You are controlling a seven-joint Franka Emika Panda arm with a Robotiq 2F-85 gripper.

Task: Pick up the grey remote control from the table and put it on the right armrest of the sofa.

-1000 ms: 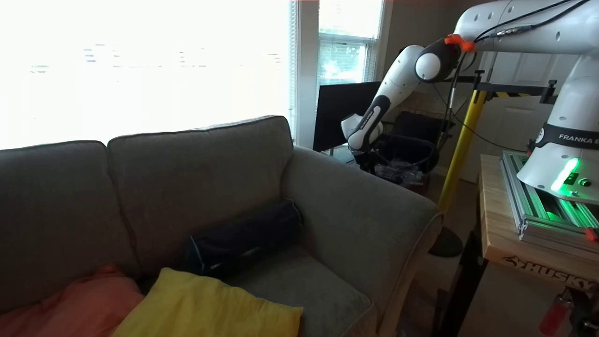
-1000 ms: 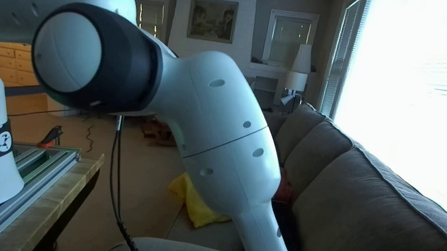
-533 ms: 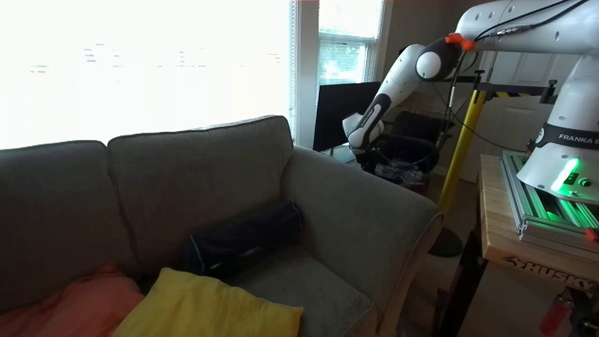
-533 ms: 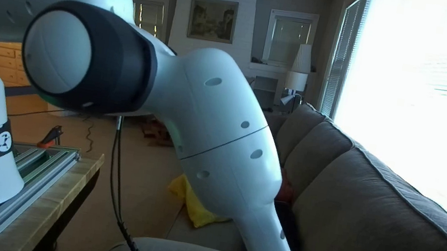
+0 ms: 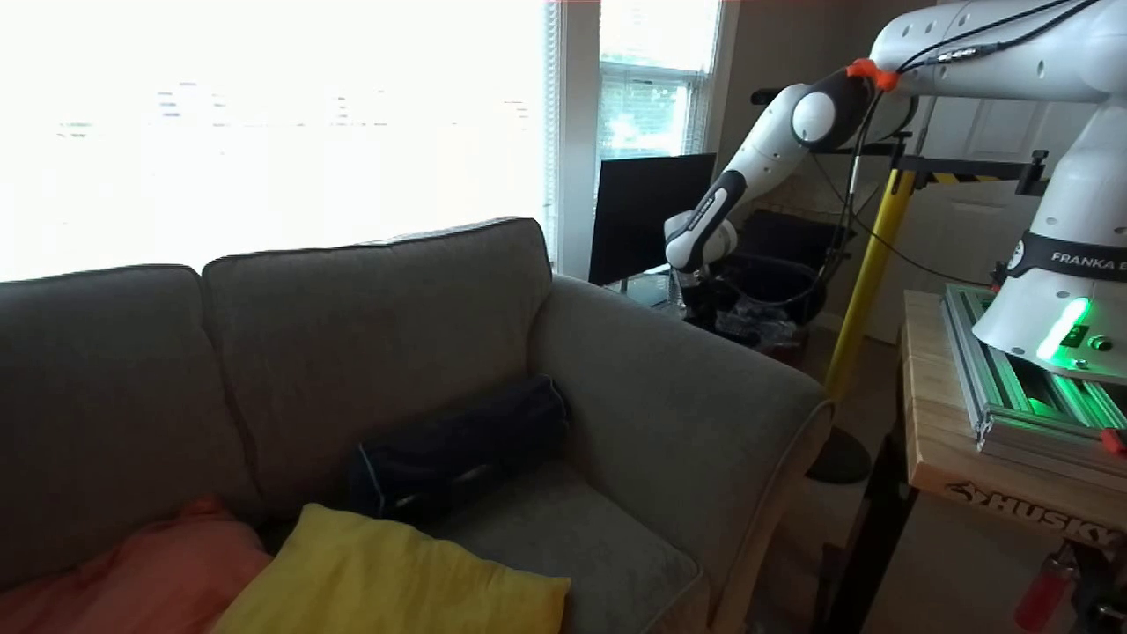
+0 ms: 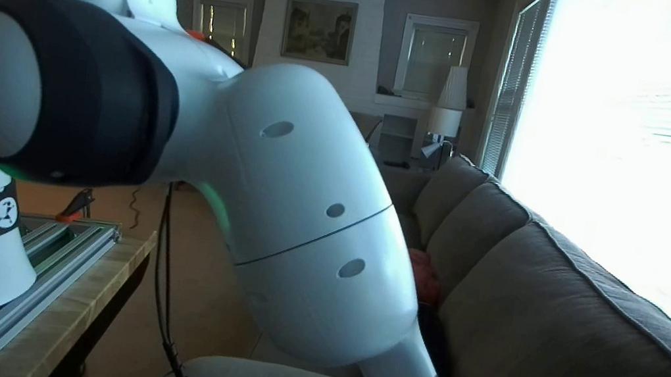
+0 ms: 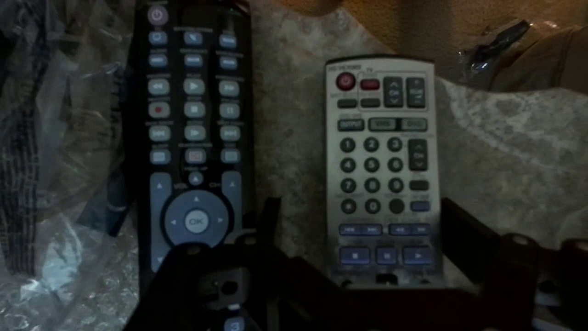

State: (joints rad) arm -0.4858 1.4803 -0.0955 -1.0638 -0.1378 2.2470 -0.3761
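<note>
End effector [image 7: 360, 202] stood wide, and right there between its fingertips [image 7: 464, 234] in the wrist view lay the grey remote control [image 7: 382, 174], buttons up on the surface [image 7: 291, 110], nearer the right-hand tip; black remote [image 7: 195, 142] sat just left!

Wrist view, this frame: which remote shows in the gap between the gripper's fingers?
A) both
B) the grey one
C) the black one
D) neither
B: in the wrist view the grey remote shows in the gap of the open gripper, while the black remote lies outside it, toward the picture's left edge.
</note>
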